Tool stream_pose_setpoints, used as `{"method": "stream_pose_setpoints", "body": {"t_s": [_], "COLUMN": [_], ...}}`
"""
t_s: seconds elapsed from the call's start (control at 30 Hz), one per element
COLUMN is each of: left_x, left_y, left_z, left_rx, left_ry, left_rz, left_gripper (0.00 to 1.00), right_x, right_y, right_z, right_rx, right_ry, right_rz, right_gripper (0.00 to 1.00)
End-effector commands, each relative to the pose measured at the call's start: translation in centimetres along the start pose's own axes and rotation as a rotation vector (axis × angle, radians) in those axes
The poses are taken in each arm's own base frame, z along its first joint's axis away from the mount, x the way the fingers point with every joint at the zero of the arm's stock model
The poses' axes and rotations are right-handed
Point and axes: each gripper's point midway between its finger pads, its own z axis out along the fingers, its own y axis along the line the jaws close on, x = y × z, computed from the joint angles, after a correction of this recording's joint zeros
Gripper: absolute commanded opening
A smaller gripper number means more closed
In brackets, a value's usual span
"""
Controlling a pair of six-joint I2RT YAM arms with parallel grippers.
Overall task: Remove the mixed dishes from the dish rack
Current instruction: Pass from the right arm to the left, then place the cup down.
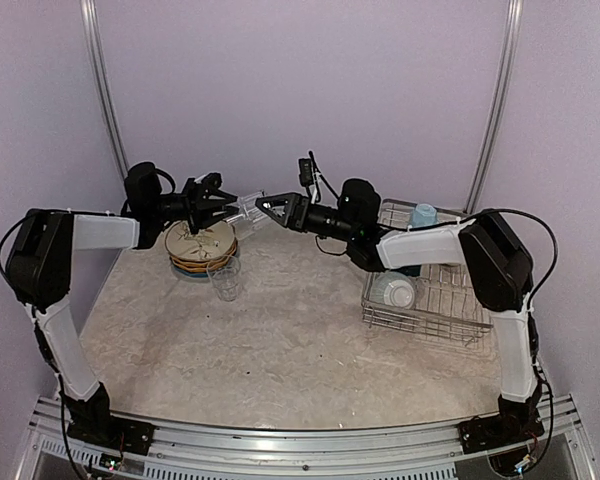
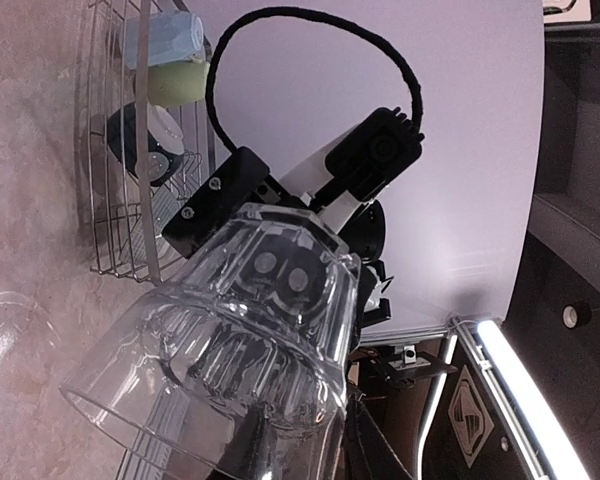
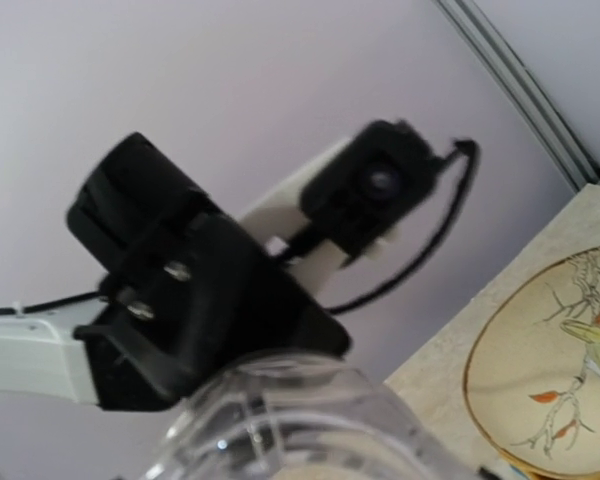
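Observation:
A clear glass tumbler point(image 1: 245, 210) hangs in the air between my two grippers, above the back of the table. My right gripper point(image 1: 272, 208) is shut on its base end. My left gripper point(image 1: 223, 206) is closing on its rim end, with one dark finger point(image 2: 242, 440) showing through the glass wall. The left wrist view is filled by the tumbler point(image 2: 235, 340), with the right gripper point(image 2: 230, 200) behind it. In the right wrist view the tumbler point(image 3: 300, 425) lies at the bottom edge under the left gripper point(image 3: 180, 300). The dish rack point(image 1: 435, 305) stands at the right.
A stack of leaf-patterned plates point(image 1: 200, 246) sits at the back left, with a second clear glass point(image 1: 224, 279) upright in front of it. The rack holds a white bowl point(image 1: 392, 291) and a light blue mug point(image 1: 424, 214). A pale green mug point(image 2: 177, 85) also lies in the rack.

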Motion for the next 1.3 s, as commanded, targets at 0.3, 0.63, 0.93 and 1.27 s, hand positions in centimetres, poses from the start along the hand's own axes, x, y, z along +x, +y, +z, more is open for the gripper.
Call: {"method": "stream_pose_setpoints", "body": {"t_s": [0.3, 0.63, 0.93, 1.27], "left_x": [0.0, -0.4, 0.4, 2.3], "left_y": [-0.5, -0.5, 0.6, 5.0], "left_z": [-0.5, -1.7, -2.1, -2.2], "left_rx": [0.008, -0.244, -0.804, -1.217], "left_ry": [-0.005, -0.144, -0.227, -0.107], "left_rz": [0.038, 0.144, 0.392, 0.371], "left_gripper": [0.00, 0.00, 0.00, 0.00], "right_x": [-0.4, -2.4, -4.1, -6.2], "right_y": [-0.2, -5.3, -7.4, -7.0], "right_z": [-0.2, -4.8, -8.5, -11.0], "right_rx": [0.060, 0.369, 0.562, 0.670], "right_ry": [-0.038, -0.079, -0.084, -0.102], "right_rz": [-0.042, -0.014, -0.025, -0.098], "right_gripper": [0.50, 1.00, 1.00, 1.00]}}
